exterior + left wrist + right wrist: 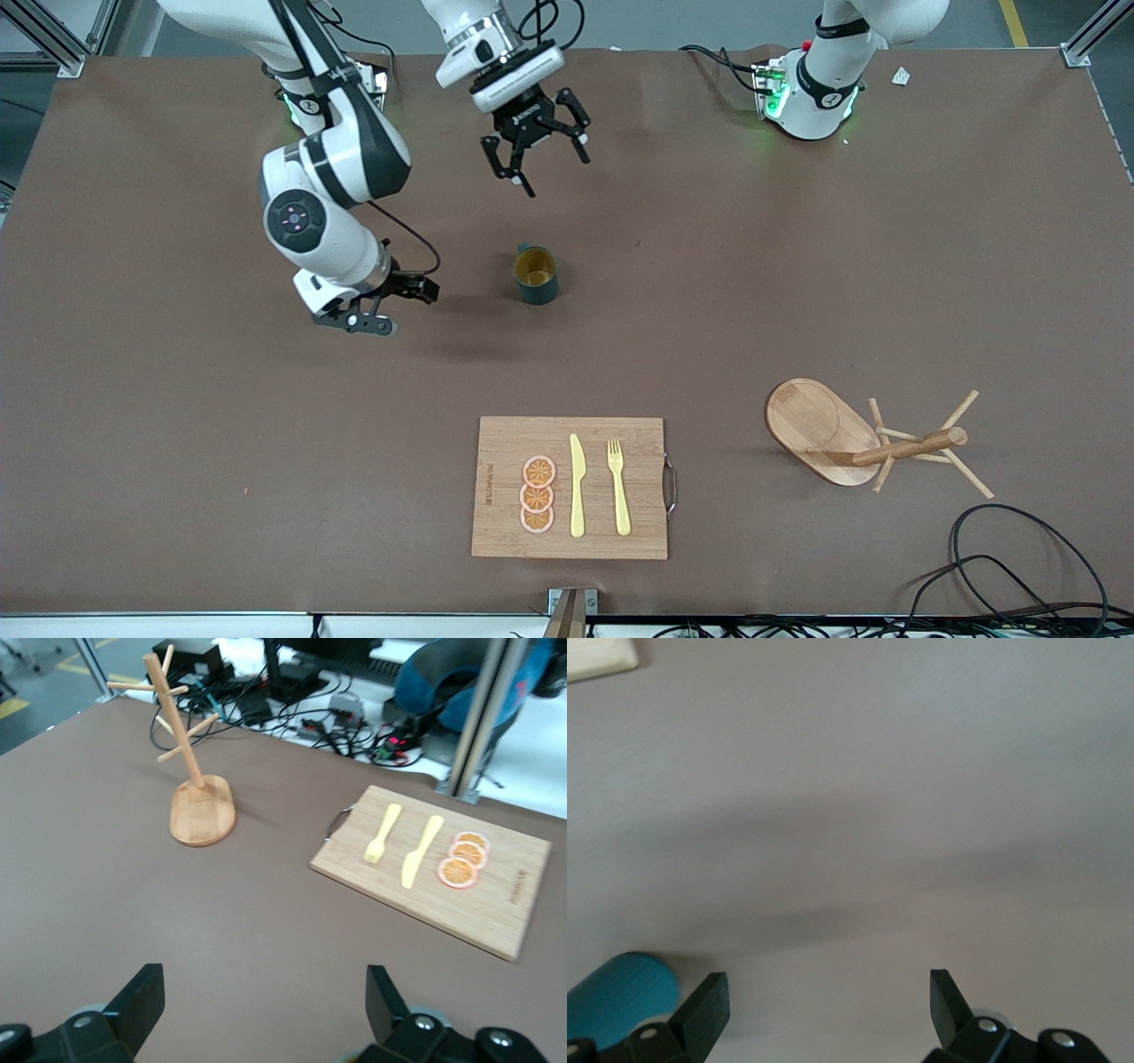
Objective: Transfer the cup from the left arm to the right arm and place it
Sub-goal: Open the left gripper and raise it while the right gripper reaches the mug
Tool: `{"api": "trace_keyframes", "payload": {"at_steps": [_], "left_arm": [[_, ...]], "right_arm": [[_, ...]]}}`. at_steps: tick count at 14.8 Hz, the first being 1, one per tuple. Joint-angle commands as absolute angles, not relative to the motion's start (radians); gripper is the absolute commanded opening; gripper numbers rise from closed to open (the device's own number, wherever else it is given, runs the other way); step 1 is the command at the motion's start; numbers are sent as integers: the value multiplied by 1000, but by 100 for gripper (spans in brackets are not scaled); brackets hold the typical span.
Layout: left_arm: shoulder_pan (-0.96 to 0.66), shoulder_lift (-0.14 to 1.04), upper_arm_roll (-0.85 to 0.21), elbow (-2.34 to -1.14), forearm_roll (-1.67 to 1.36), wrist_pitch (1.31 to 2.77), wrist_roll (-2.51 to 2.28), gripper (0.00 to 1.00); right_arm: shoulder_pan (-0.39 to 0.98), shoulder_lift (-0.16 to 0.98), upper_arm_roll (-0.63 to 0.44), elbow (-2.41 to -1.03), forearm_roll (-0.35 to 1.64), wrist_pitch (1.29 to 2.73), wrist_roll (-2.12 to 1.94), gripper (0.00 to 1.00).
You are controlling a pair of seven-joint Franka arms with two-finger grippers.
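Observation:
The dark teal cup (536, 275) stands upright on the brown table, its tan inside showing. In the right wrist view only its teal side (616, 1003) shows at the edge. My left gripper (556, 173) is open and empty in the air, over the table between the cup and the robots' bases. In its own view (264, 1001) only bare table lies between the fingers, and the cup is out of view. My right gripper (399, 306) is open and empty, low over the table, beside the cup toward the right arm's end. In its own view (828, 997) nothing is between the fingers.
A wooden cutting board (505, 532) with orange slices (538, 494), a yellow knife (577, 486) and a yellow fork (618, 487) lies nearer the front camera than the cup. A wooden mug tree (828, 434) stands toward the left arm's end. Black cables (1019, 567) lie at the table's near corner.

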State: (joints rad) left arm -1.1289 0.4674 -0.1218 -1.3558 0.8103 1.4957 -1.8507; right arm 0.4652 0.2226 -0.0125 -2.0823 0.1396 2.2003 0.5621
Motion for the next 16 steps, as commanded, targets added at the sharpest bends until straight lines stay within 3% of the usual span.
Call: {"api": "trace_keyframes", "payload": {"at_steps": [1, 6, 14, 16], "left_arm": [[-1031, 333, -132, -1449, 753, 1514, -1731, 100], [-797, 239, -132, -1448, 588, 1563, -1453, 100], [-459, 175, -130, -1424, 394, 1559, -1002, 100], [-407, 176, -129, -1422, 364, 1559, -945, 100]], "right_arm": [[535, 202, -15, -2118, 170, 2249, 659, 100], [667, 236, -15, -2140, 170, 2387, 845, 100], [768, 345, -15, -2132, 170, 2540, 969, 100], [785, 370, -17, -2128, 169, 2569, 977, 90]]}}
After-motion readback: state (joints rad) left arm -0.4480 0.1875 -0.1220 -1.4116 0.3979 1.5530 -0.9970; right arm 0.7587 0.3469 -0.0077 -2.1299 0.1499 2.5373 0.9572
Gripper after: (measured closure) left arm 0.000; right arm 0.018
